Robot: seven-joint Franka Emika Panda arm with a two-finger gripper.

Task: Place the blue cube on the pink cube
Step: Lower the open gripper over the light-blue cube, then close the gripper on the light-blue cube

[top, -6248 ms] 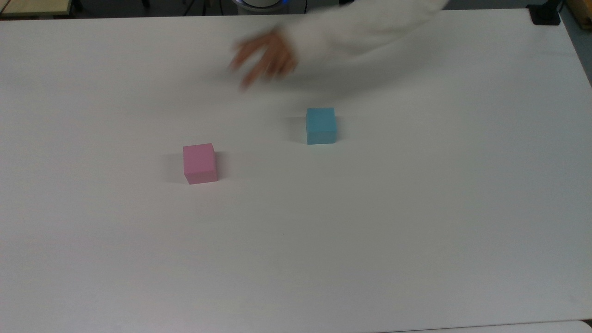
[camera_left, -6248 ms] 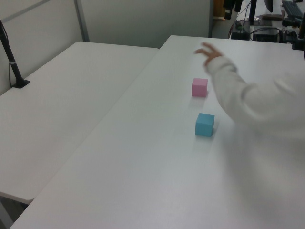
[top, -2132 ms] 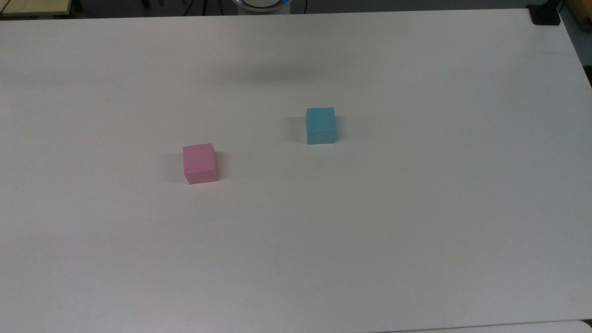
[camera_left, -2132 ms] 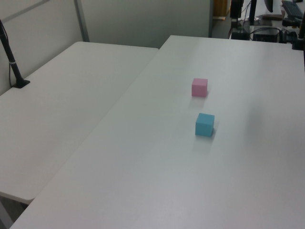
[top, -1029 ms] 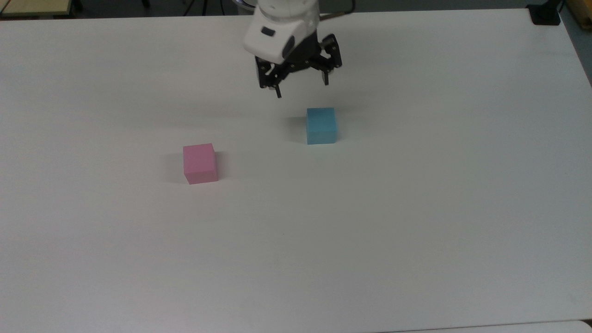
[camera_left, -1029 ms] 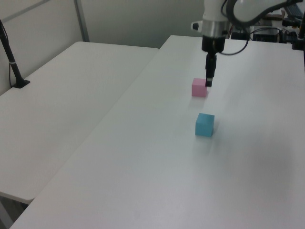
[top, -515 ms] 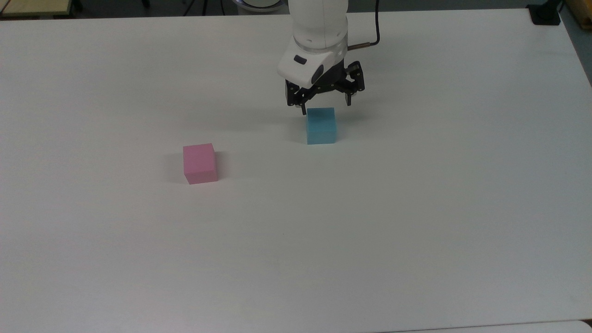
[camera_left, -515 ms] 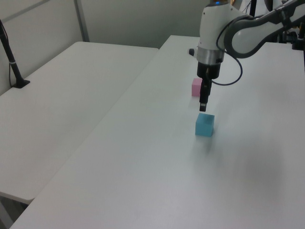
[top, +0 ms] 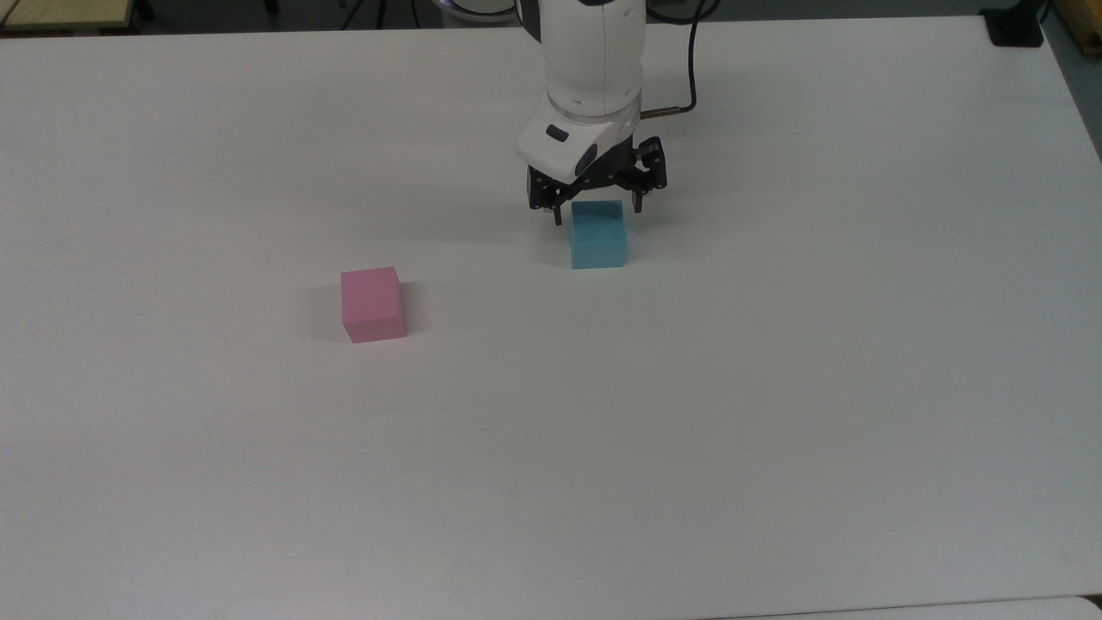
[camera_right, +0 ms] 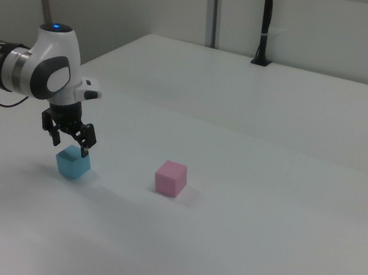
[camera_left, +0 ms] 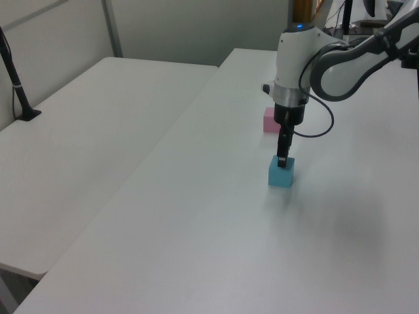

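From the left view, the white arm [camera_left: 327, 62] reaches down over the white table [camera_left: 196, 248], its gripper [camera_left: 282, 159] pointing straight down right at the top of the blue cube [camera_left: 281, 173]. The pink cube [camera_left: 268, 120] sits farther back, partly hidden behind the arm's wrist, apart from the blue one.

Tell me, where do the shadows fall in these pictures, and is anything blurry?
In the top view, the blue cube and the pink cube each cast a faint soft shadow toward the top view's left on the table. In the left view, a diffuse grey shadow lies right of the blue cube. In the right view, the end effector looks sharp, without motion blur.
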